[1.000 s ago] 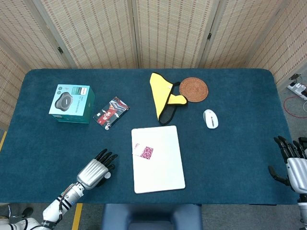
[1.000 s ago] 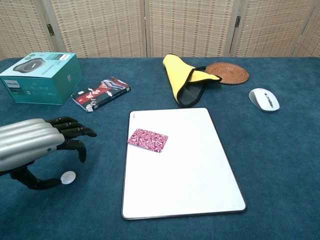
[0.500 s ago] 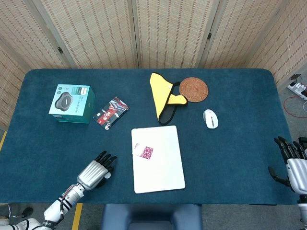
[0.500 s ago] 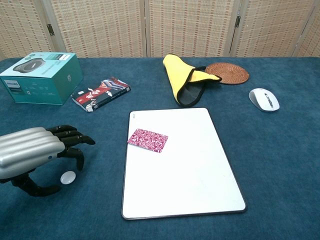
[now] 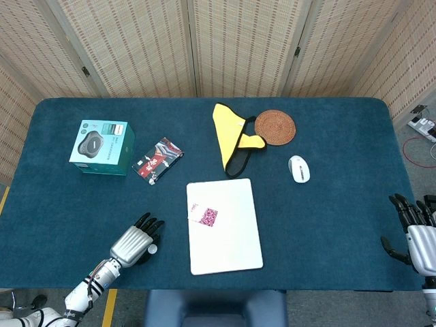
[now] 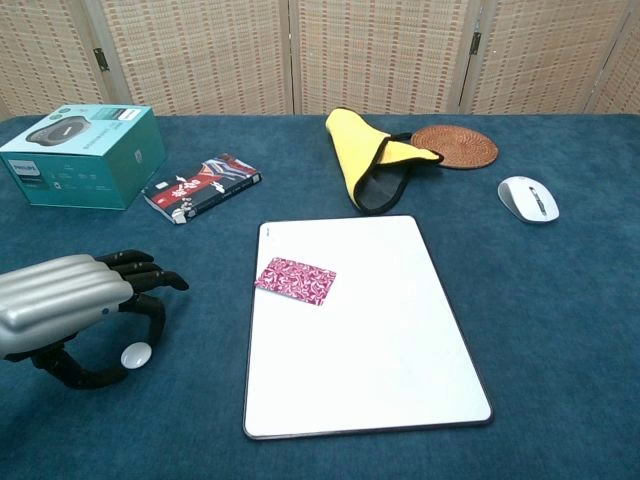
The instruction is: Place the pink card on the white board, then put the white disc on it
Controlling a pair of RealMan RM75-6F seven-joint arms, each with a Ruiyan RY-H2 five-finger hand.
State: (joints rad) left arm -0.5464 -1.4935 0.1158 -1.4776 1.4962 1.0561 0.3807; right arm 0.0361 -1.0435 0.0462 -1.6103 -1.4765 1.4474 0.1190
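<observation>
The pink card (image 6: 296, 279) lies on the white board's (image 6: 380, 340) left edge. The left hand (image 6: 62, 305) arches over the white disc (image 6: 136, 354) on the counter (image 6: 560, 320), fingers curled around it, grasp uncertain. The right hand (image 5: 414, 235) rests released.

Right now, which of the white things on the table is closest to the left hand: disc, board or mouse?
The white disc. It lies on the cloth right beneath the left hand, inside its curled fingers. The white board sits further right; the mouse is far across the table.
</observation>
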